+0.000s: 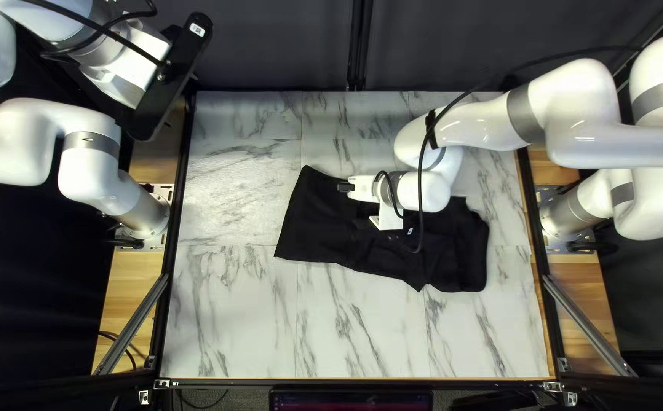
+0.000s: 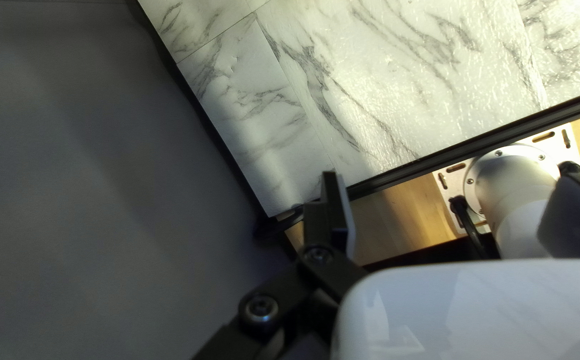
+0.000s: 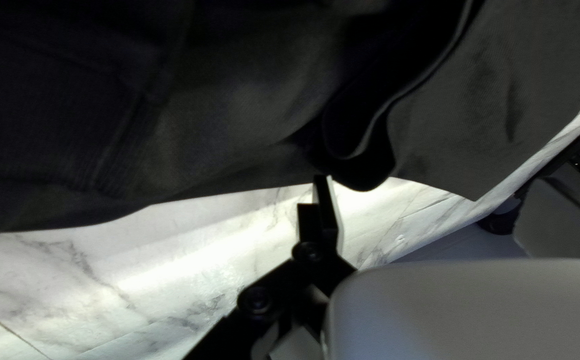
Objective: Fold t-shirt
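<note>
The left arm, white with grey joint bands, is folded back on itself by its base at the left edge of the top left view, its wrist raised toward that view's top corner; the left gripper has its fingers spread wide apart. The right arm stretches inward from its base (forearm about level, wrist bent and pointing leftward), with the right gripper low near the view's middle, its fingers likewise parted wide
</note>
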Controlling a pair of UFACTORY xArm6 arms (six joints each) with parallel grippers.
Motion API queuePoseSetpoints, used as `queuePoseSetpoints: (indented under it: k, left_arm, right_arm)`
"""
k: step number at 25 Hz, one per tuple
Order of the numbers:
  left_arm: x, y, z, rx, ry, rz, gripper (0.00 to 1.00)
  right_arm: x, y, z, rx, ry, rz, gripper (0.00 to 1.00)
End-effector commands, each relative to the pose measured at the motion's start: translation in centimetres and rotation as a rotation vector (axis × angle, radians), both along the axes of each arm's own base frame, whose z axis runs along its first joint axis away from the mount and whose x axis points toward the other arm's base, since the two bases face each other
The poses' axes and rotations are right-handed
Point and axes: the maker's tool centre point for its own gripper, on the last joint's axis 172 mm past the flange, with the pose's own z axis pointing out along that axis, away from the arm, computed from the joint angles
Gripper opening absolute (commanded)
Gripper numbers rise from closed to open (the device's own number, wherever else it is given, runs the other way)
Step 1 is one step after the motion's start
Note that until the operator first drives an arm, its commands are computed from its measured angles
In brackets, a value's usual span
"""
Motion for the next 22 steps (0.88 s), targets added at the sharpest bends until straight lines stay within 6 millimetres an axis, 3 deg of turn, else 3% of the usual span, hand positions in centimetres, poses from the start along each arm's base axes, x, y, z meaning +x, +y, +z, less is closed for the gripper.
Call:
queuePoseSetpoints:
  k: [1,22]
  left_arm:
    - [0.0,0.0,0.0,0.0,0.0,0.0,1.0]
    - [0.0,0.0,0.0,0.0,0.0,0.0,1.0]
  right_arm:
    - [0.4,0.3,-0.2,0.004,0.0,0.003,1.0]
    - [0.8,2.0,-0.4,0.012,0.005,0.007,1.0]
